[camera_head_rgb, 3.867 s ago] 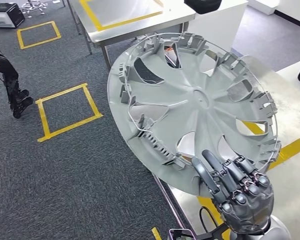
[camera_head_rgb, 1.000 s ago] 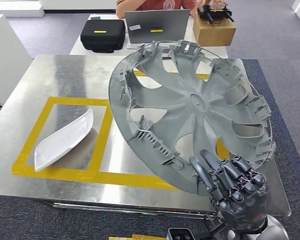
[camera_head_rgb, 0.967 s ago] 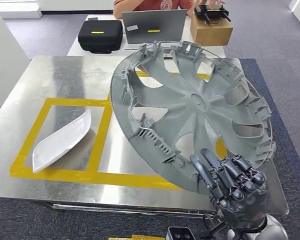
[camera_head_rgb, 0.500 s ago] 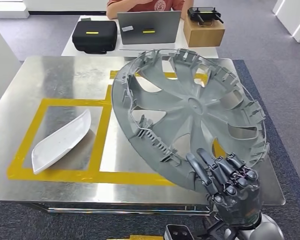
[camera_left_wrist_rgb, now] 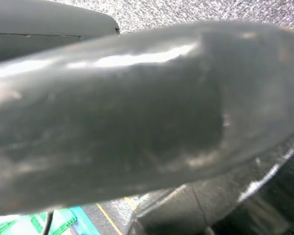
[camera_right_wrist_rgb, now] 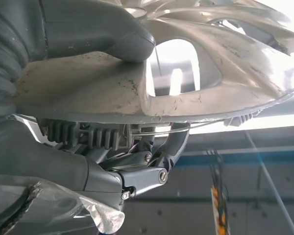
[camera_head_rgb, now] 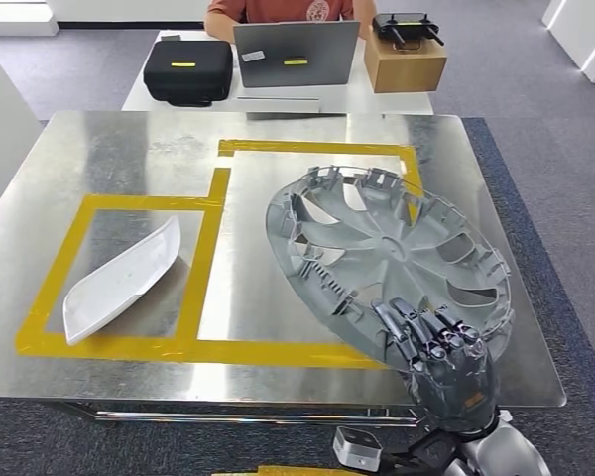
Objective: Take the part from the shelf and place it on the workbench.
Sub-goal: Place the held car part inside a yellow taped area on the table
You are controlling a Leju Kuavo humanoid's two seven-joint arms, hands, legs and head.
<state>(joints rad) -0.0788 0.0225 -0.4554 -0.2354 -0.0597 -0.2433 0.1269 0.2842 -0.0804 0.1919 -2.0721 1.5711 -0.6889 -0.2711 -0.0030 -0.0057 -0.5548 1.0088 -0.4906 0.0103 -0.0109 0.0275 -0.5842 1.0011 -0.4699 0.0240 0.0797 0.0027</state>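
Note:
The part is a large grey wheel cover (camera_head_rgb: 392,248), inner ribbed side up. My right hand (camera_head_rgb: 438,349) grips its near rim and holds it tilted low over the steel workbench (camera_head_rgb: 130,149), partly over the right yellow-taped rectangle (camera_head_rgb: 309,147). Its far left edge hangs close to the tabletop; I cannot tell whether it touches. In the right wrist view the thumb (camera_right_wrist_rgb: 97,27) presses one face of the wheel cover (camera_right_wrist_rgb: 212,73) and the fingers (camera_right_wrist_rgb: 145,166) curl under the rim.
A white curved panel (camera_head_rgb: 122,278) lies in the left taped rectangle. Beyond the bench, a second table carries a black case (camera_head_rgb: 188,67), a laptop (camera_head_rgb: 295,52) and a cardboard box (camera_head_rgb: 406,64), with a person (camera_head_rgb: 280,8) seated behind. Grey carpet surrounds the bench.
The view swung from the floor to the workbench. In the last half second my right hand lowered the wheel cover from chest height down partly over the right taped rectangle.

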